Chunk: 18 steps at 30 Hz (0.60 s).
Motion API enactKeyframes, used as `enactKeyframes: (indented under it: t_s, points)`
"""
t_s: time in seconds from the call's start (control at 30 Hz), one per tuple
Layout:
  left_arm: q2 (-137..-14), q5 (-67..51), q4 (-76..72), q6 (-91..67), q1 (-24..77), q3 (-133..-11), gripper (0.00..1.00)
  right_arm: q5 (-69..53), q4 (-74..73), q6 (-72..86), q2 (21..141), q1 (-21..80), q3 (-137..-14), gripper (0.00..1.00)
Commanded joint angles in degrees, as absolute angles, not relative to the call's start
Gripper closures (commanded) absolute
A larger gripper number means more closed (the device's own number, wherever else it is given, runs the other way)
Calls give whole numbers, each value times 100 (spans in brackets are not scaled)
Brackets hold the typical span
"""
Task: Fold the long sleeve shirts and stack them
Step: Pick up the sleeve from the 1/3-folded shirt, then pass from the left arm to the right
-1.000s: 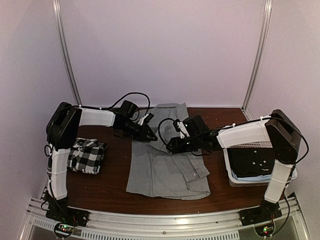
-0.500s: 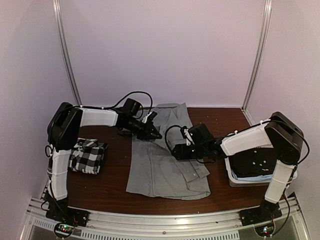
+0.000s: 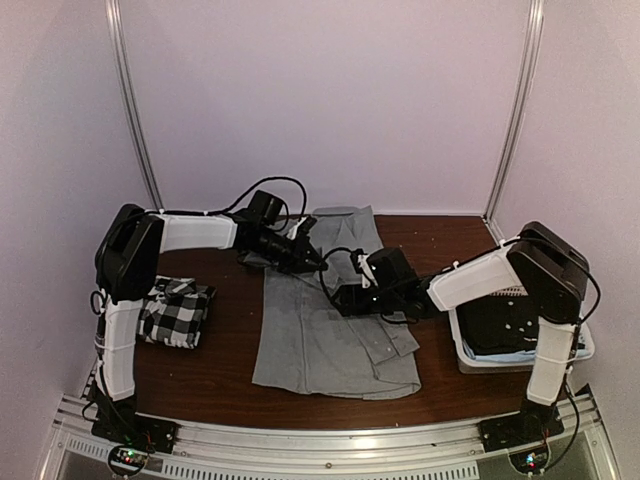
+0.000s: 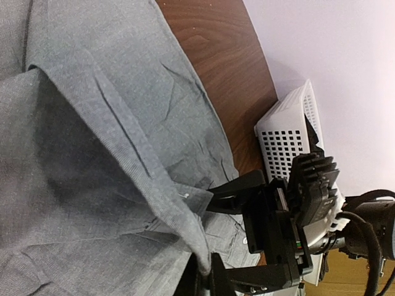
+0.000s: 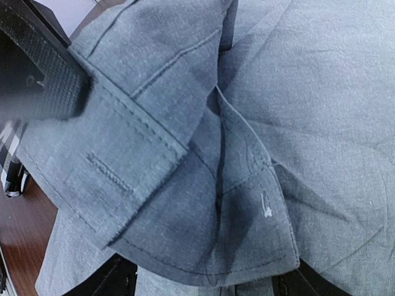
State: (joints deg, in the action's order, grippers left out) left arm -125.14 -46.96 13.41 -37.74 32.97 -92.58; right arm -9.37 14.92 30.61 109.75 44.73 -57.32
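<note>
Grey shirt (image 3: 320, 340) lay spread at centre frame on the bench (image 3: 210, 370), left tool (image 3: 318, 263) clenched on its raised cuff edge, right tool (image 3: 340, 298) just beside with jaws spread, released, checked shirt (image 3: 172, 312) folded at left, white basket (image 3: 470, 355) at right.

Tbl (image 3: 225, 352): grey shirt (image 3: 320, 340), chk shirt (image 3: 172, 312), basket (image 3: 480, 364)

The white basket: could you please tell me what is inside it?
Dark cloth with small white specks fills the basket; light blue cloth shows beneath at the front edge, and the right arm hides the far part.
</note>
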Motion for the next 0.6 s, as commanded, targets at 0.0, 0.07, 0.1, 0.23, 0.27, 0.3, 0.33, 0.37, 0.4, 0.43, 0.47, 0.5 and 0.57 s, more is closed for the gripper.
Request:
enactKeyframes:
  t_s: [0.0, 0.07, 0.1, 0.23, 0.27, 0.3, 0.33, 0.37, 0.4, 0.43, 0.47, 0.5, 0.57]
  points:
    - [-12523, -4790, 1179, -3840, 3322, -9441, 96, -980, 1671, 3005, 11133, 4513, -6048, 25]
    - [-12540, -4775, 1206, -3834, 3322, -9444, 94, -977, 1654, 3012, 11216, 4517, -6161, 26]
    - [-12542, -4765, 1212, -3839, 3322, -9440, 90, -979, 1645, 3022, 11255, 4518, -6214, 26]
    - [-12538, -4742, 1250, -3834, 3346, -9456, 69, -1005, 1702, 3063, 11388, 4518, -6354, 27]
    - [-12542, -4741, 1249, -3832, 3355, -9465, 66, -1010, 1712, 3073, 11423, 4518, -6386, 28]
    - [-12549, -4733, 1250, -3832, 3369, -9480, 64, -1011, 1714, 3080, 11460, 4511, -6422, 28]
    - [-12557, -4727, 1248, -3832, 3379, -9497, 62, -1018, 1718, 3091, 11485, 4511, -6451, 29]
    - [-12578, -4735, 1249, -3832, 3383, -9511, 61, -1028, 1726, 3098, 11516, 4517, -6470, 29]
    - [-12599, -4745, 1248, -3832, 3384, -9529, 61, -1023, 1731, 3104, 11537, 4511, -6483, 29]
    - [-12622, -4751, 1248, -3836, 3391, -9547, 61, -1023, 1738, 3117, 11547, 4509, -6493, 29]
    - [-12635, -4759, 1248, -3840, 3399, -9572, 60, -1023, 1738, 3130, 11550, 4509, -6495, 29]
    - [-12651, -4767, 1256, -3847, 3408, -9598, 59, -1032, 1740, 3138, 11549, 4516, -6491, 30]
    - [-12695, -4797, 1253, -3865, 3423, -9671, 58, -1039, 1752, 3154, 11522, 4510, -6469, 30]
